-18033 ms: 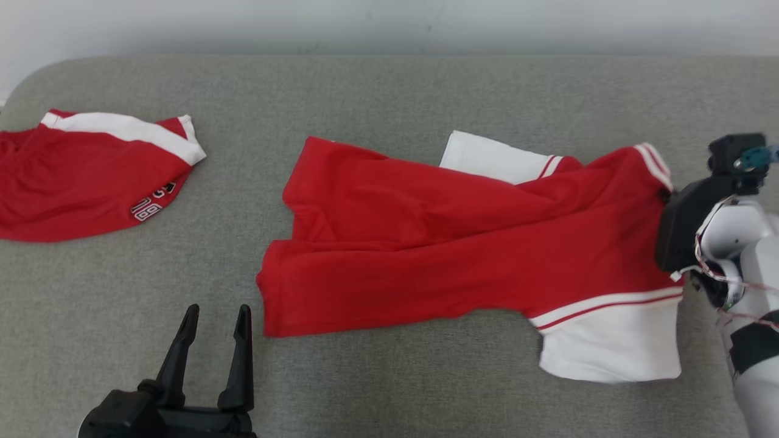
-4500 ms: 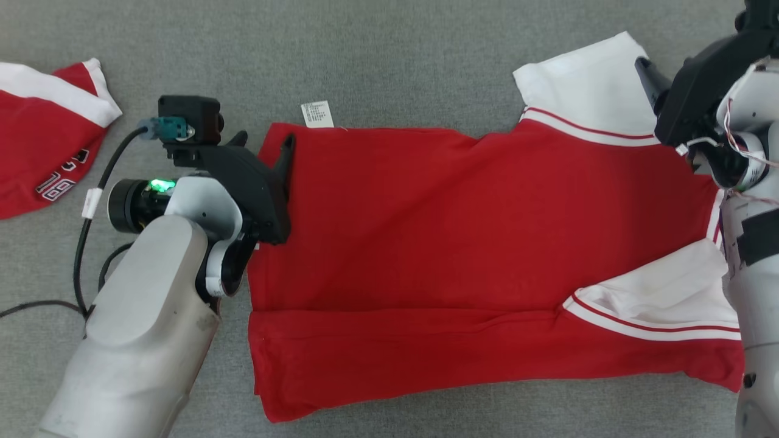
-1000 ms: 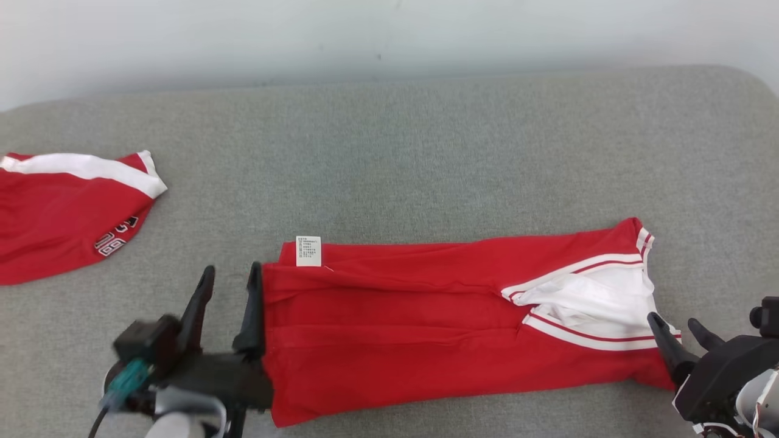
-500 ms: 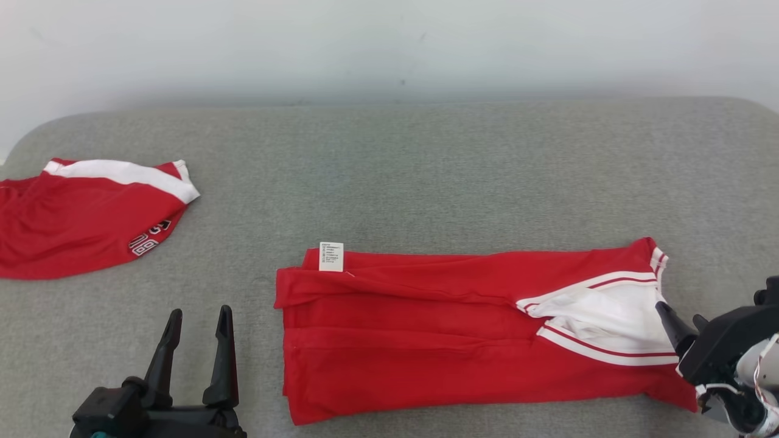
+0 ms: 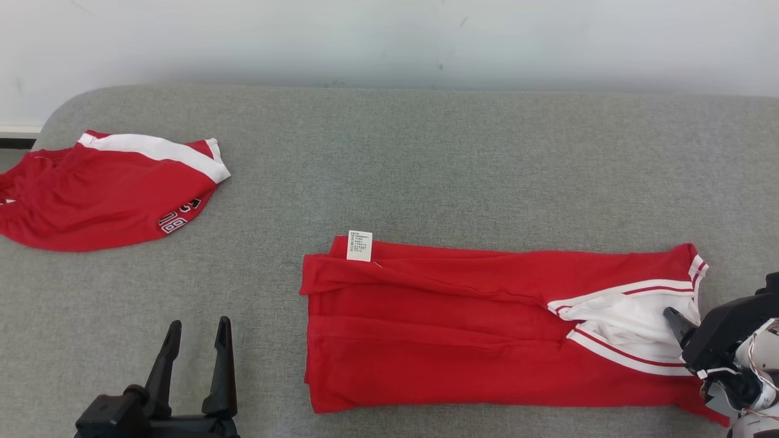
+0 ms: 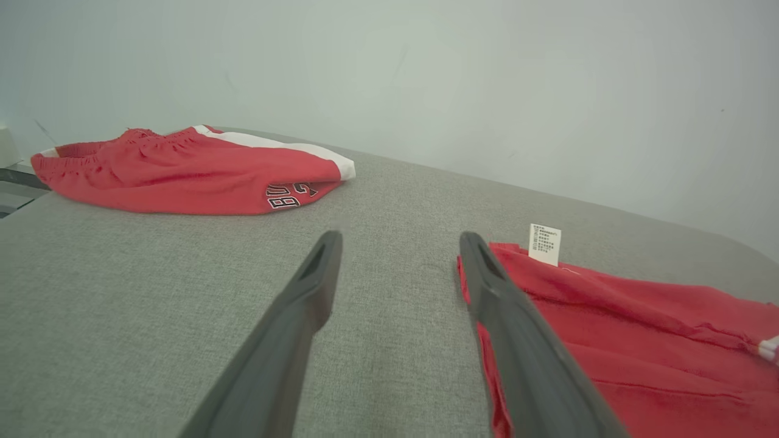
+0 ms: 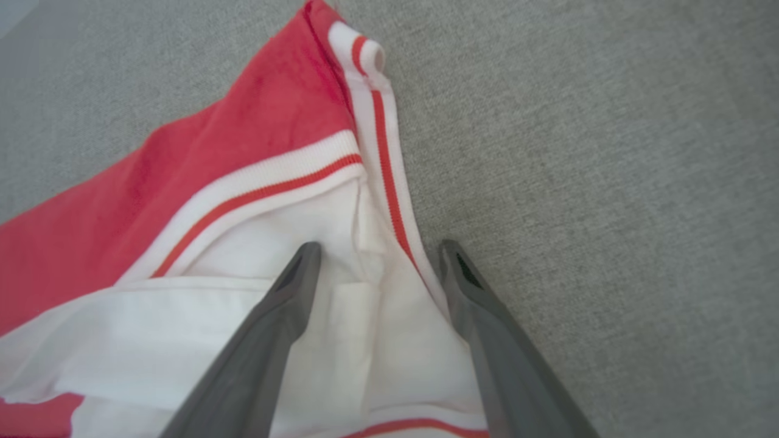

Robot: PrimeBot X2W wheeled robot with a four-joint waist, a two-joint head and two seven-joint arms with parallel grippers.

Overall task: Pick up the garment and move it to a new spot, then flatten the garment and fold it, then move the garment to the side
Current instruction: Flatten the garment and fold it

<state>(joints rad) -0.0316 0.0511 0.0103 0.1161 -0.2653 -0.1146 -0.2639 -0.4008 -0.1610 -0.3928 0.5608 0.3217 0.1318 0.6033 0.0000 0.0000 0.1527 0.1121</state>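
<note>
The garment (image 5: 462, 340) is a red shirt with white striped sleeves, folded into a long band across the grey surface, with a white label (image 5: 359, 245) at its far left corner. My left gripper (image 5: 199, 325) stands open at the lower left, a short way left of the garment's hem (image 6: 487, 304), with nothing between its fingers. My right gripper (image 5: 678, 319) is at the garment's right end. In the right wrist view it (image 7: 377, 249) is open, its fingers astride the white striped neck edge (image 7: 377, 201). Whether they touch the cloth I cannot tell.
A second red garment (image 5: 103, 194) with a white band and printed numbers lies at the far left, also in the left wrist view (image 6: 182, 176). The grey padded surface (image 5: 426, 152) ends at a pale wall behind and rounds off at its left corner.
The head camera has shifted. My left gripper has come away from the garment's left hem and now stands apart from it. My right gripper has edged onto the white sleeve end.
</note>
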